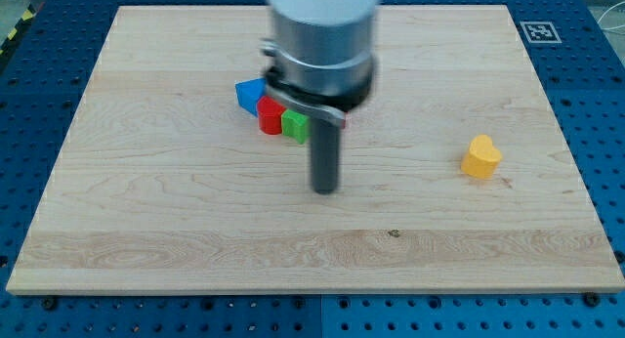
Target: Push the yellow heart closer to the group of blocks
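Note:
The yellow heart lies alone on the wooden board at the view's right. A group of blocks sits at the upper middle: a blue block, a red block and a green block, touching in a slanted row. My tip rests on the board just below and to the right of the green block, far to the left of the yellow heart. The arm's grey body hides the board behind the group, so other blocks may be hidden there.
The wooden board lies on a blue perforated table. A black-and-white marker tag sits at the board's top right corner.

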Available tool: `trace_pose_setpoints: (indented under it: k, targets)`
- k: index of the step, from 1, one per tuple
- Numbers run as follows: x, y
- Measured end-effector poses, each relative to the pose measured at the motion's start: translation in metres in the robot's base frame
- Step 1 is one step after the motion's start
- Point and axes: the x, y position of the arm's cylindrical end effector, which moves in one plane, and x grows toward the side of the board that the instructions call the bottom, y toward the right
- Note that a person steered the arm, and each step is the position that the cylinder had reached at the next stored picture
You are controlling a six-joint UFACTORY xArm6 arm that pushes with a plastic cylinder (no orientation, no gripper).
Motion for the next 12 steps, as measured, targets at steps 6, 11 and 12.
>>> trace_pose_setpoints:
  k: [6,11,12]
  targets:
    - [-0.036,0.18]
    - [-0.054,0.197]
    - [-0.064,0.197]
